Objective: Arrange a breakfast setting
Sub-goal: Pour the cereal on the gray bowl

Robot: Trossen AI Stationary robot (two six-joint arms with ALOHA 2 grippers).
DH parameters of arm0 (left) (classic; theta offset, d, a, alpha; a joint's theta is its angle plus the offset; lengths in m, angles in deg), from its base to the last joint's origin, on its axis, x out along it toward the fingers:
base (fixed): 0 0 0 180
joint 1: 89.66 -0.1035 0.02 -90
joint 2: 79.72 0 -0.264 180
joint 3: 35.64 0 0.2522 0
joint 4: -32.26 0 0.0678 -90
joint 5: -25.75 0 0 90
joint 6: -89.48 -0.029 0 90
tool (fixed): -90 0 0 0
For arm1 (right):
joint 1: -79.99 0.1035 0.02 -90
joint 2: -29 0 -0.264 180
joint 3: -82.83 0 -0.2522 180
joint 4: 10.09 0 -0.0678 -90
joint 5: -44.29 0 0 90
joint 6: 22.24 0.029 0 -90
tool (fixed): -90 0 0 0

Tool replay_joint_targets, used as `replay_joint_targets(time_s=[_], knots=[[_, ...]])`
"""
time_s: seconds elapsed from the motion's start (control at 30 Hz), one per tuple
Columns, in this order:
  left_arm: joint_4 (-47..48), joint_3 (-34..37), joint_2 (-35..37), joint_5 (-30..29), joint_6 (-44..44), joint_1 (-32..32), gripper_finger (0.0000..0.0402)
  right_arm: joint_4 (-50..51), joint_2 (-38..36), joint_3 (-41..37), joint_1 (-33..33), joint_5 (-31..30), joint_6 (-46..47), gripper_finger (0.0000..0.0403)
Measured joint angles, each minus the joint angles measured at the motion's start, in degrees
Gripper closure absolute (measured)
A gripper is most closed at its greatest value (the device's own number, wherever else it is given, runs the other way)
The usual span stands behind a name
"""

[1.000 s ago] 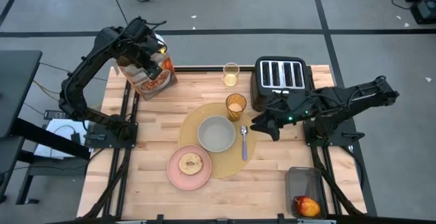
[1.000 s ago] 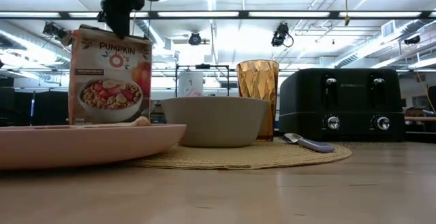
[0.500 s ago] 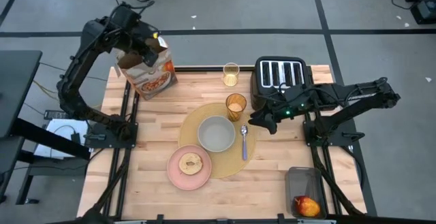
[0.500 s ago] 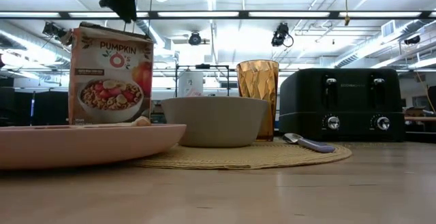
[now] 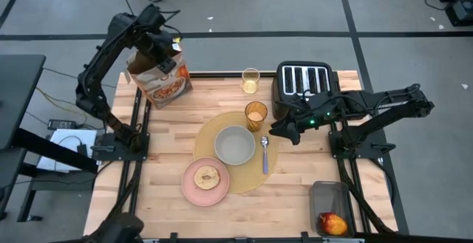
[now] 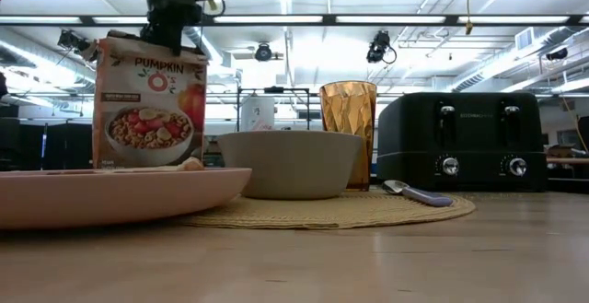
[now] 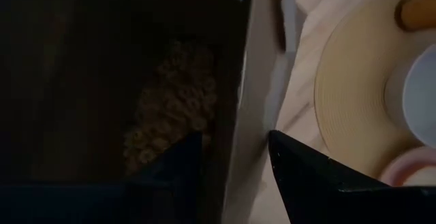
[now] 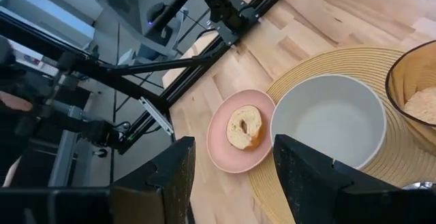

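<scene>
A round tan placemat [image 5: 247, 176] holds a grey bowl [image 5: 235, 144], an amber tumbler [image 5: 256, 115] and a blue-handled spoon [image 5: 265, 154]. A pink plate [image 5: 194, 191] at its near left carries a bagel half. The red apple [image 5: 332, 223] lies in a dark tray [image 5: 329, 196] at the front right. My left gripper [image 7: 235, 156] is open over the orange cereal box [image 5: 168, 86], one finger inside the open top and one outside its wall [image 7: 240, 115]. My right gripper [image 5: 279, 134] hovers open beside the black toaster [image 5: 304, 88].
A clear glass of juice [image 5: 250, 80] stands at the far edge between the cereal box and the toaster. Bare wood lies at the table's near middle and to the left of the plate. The arms' frames run along both table sides.
My left gripper has stayed over the cereal box's open top. The box has stayed in place.
</scene>
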Motion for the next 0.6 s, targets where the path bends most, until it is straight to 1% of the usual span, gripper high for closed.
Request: replay_joint_targets(time_s=[0.1, 0.2, 0.3, 0.43, 0.47, 0.6], knots=[[1.72, 0.14, -1.72, -0.12, 0.10, 0.04, 0.0230, -1.82, 0.02, 0.00, 0.00, 0.29, -2.70, 0.0197], [1.75, 1.78, -1.86, -0.25, 1.12, 0.31, 0.0248, -4.59, 0.02, 0.00, -0.04, -0.47, -7.71, 0.0196], [1.79, 2.94, -1.62, -1.05, 1.39, 1.23, 0.0286, -7.04, 0.02, 0.00, -0.44, -3.35, -13.83, 0.0191], [1.85, 2.95, -0.01, -1.14, 2.00, 3.37, 0.0375, -10.55, 0.02, -0.02, -1.78, -4.08, -20.64, 0.0173], [1.81, 2.95, 0.49, -1.14, 2.28, 3.94, 0.0387, -11.52, 0.02, -0.02, -2.22, -4.11, -22.07, 0.0167], [1.86, 2.99, 3.16, -1.38, 3.43, 6.36, 0.0394, -14.75, 0.07, -0.02, -4.26, -4.21, -26.49, 0.0136]])
